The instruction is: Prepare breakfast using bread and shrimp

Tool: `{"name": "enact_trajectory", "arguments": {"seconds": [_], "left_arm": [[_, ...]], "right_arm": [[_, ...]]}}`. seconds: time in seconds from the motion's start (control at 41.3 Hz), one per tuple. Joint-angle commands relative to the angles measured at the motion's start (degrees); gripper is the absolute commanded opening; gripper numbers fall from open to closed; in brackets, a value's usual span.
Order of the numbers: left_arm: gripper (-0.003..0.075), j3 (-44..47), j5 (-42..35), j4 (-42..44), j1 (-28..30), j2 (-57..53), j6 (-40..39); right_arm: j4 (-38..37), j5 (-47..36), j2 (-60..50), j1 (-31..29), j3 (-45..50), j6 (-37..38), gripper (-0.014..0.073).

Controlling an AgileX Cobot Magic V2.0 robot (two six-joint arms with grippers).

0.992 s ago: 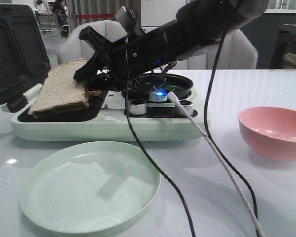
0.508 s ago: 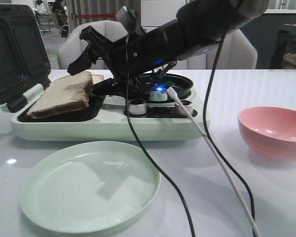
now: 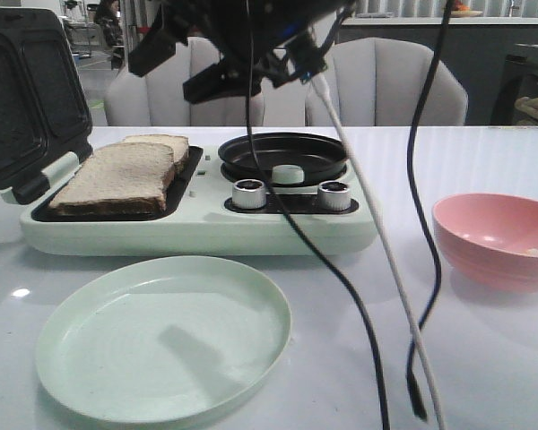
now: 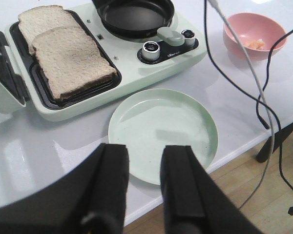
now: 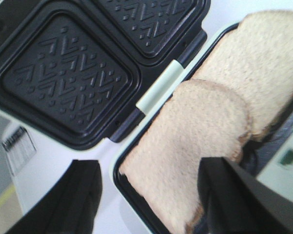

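Your right gripper (image 3: 193, 58) hangs above the sandwich maker (image 3: 197, 228) with its jaws apart and nothing between them. Your left gripper (image 4: 144, 170) is also open and empty, over the table's near edge by the green plate (image 4: 163, 131). You can see both bread slices (image 3: 117, 175) lying flat in the open maker's tray, the nearer one overlapping the farther, their long axes running front to back. Something pale orange, perhaps the shrimp (image 4: 256, 44), sits in the pink bowl (image 4: 234, 36).
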Motion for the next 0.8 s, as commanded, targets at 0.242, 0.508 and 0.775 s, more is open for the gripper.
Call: {"name": "enact_trajectory", "arguments": {"seconds": [0.242, 0.508, 0.775], "left_arm": [[0.026, -1.61, -4.39, -0.07, -0.4, 0.15, -0.15], [0.026, -1.61, -4.39, 0.98, -0.4, 0.15, -0.15], [0.026, -1.61, -4.39, 0.98, -0.4, 0.15, -0.15]], "right_arm": [[-47.14, 10.46, -19.68, -0.87, -2.17, 30.04, 0.0523], [-62.48, 16.89, -31.49, -1.83, 4.89, 38.85, 0.0523], [-62.38, 13.74, -43.62, -9.52, 22.05, 38.91, 0.0523]]}}
